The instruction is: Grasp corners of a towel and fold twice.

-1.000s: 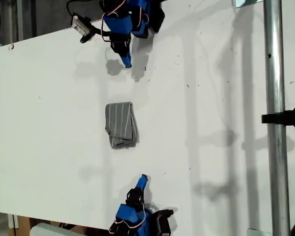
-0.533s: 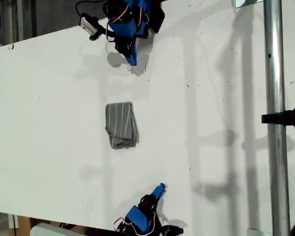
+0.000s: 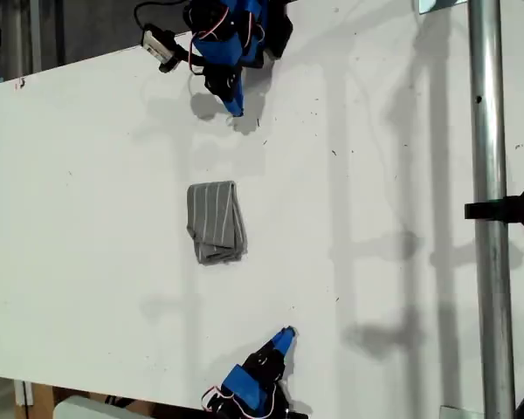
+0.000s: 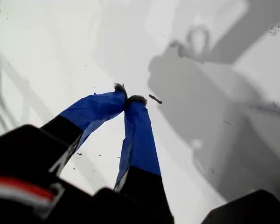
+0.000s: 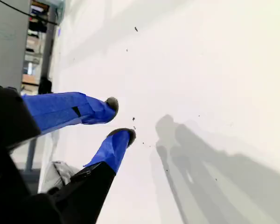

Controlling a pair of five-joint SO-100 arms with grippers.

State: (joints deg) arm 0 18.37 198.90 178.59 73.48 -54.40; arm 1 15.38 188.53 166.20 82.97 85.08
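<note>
Hanging low over the white surface, my first gripper has its blue-taped jaws pressed together on nothing; my second gripper holds its jaws slightly apart. The towel, soft grey with pale stripes, lies folded and rumpled mid-surface, unmoved. The arm at the exterior view's bottom has shifted sideways and turned.
</note>
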